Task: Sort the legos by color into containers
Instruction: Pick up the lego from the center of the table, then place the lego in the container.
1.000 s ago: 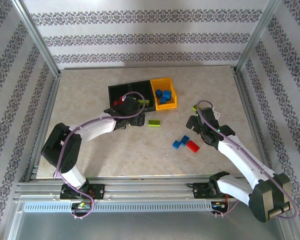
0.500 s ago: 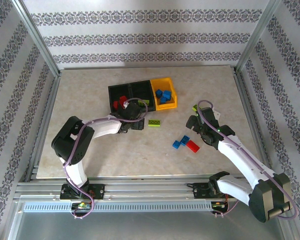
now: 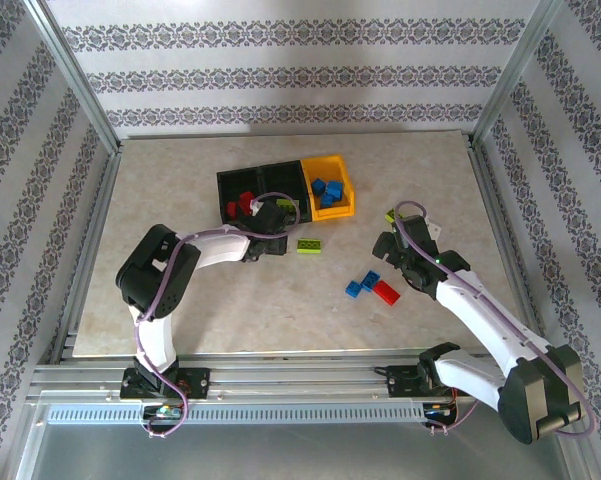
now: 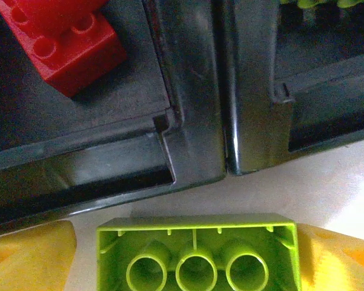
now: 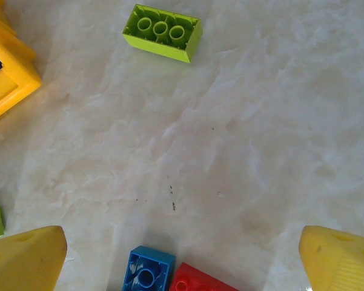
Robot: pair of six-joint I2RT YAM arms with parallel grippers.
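Left fingers (image 4: 30, 257) straddle the green brick (image 4: 197, 254), spread, one side clear; closing off-centre could skid it against the bin (image 4: 194, 91). Right fingers (image 5: 24, 260) spread wide, empty.

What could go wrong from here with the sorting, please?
The left gripper flanks an upside-down lime green brick lying close to the front wall of the black bins; closing or lifting could bump that wall and shift the bins. The open right gripper hovers over a blue brick butted against a red brick; it might catch both.
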